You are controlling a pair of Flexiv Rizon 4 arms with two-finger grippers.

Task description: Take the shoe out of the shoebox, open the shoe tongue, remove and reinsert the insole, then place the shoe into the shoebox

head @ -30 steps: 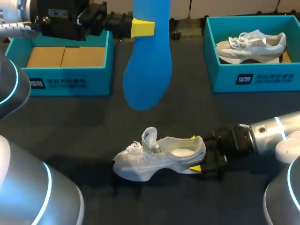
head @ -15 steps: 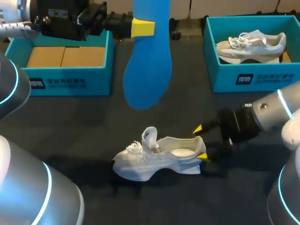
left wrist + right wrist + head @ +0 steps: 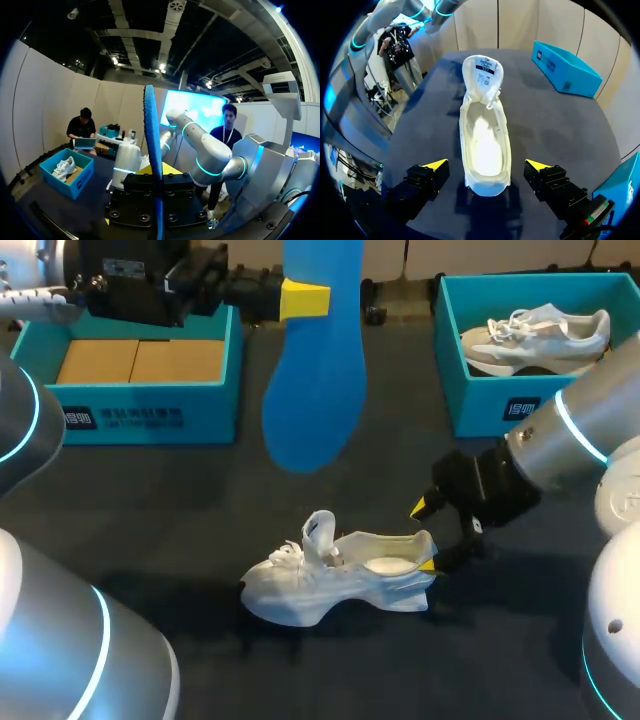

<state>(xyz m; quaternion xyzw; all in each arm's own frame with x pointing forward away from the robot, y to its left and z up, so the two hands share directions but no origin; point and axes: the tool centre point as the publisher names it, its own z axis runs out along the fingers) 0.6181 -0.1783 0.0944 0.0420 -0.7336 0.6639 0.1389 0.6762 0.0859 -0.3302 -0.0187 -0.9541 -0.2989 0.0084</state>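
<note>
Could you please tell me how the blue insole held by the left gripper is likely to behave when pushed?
The blue insole is probably thin and light: the left wrist view shows it edge-on as a slim strip. It stands upright in the left gripper, so it likely keeps its shape, though it may bend against the white shoe.
</note>
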